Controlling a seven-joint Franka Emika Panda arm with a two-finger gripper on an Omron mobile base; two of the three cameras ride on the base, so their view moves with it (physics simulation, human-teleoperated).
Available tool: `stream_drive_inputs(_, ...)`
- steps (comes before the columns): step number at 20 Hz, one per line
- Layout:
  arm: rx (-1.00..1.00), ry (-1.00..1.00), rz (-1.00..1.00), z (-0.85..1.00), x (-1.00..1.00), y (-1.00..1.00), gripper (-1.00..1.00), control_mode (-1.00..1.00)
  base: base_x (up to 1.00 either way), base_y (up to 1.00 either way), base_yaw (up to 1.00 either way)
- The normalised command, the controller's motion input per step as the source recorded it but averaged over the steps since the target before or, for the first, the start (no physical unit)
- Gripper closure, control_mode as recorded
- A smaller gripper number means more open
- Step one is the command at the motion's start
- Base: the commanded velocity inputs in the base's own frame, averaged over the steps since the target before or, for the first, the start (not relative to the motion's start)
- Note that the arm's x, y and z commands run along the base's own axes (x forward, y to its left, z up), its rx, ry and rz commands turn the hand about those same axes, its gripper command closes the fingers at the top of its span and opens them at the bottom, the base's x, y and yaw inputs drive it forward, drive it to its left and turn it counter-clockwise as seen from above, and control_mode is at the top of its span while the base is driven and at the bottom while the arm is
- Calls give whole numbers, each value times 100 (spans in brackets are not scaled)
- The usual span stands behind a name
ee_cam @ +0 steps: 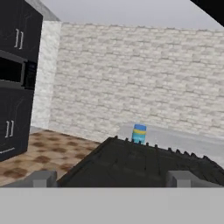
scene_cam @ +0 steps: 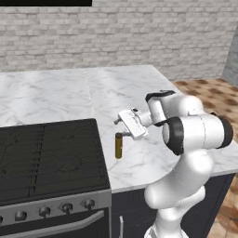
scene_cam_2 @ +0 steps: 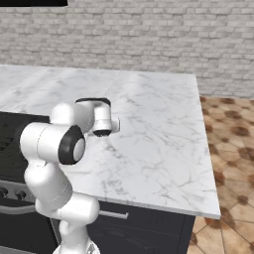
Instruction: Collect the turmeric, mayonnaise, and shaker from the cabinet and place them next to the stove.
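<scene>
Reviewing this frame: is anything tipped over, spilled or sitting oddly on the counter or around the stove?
Nothing stands out. The turmeric stands upright on the marble counter just beside the stove, apart from the open gripper. In the hand view the mayonnaise also stands upright beyond the stove's far side. No spills or damage show.

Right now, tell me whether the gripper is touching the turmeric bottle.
Apart. In the left base view the open gripper sits just above the turmeric bottle, which stands upright on the counter beside the stove.

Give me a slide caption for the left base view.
Turmeric stands on the counter beside the stove, open gripper just above it.
</scene>
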Motion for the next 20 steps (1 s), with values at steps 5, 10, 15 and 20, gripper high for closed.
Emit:
stream_drive_inputs(5,0,-9,0,71,-69,0,-100,-100,0,0,0)
stream_drive_inputs(10,0,-7,-4,58,-79,0,-100,-100,0,0,0)
stream_drive_inputs(15,-2,-2,-14,49,-81,-2,-100,-100,0,0,0)
stream_drive_inputs(20,-1,0,-24,45,-72,-1,-100,-100,0,0,0)
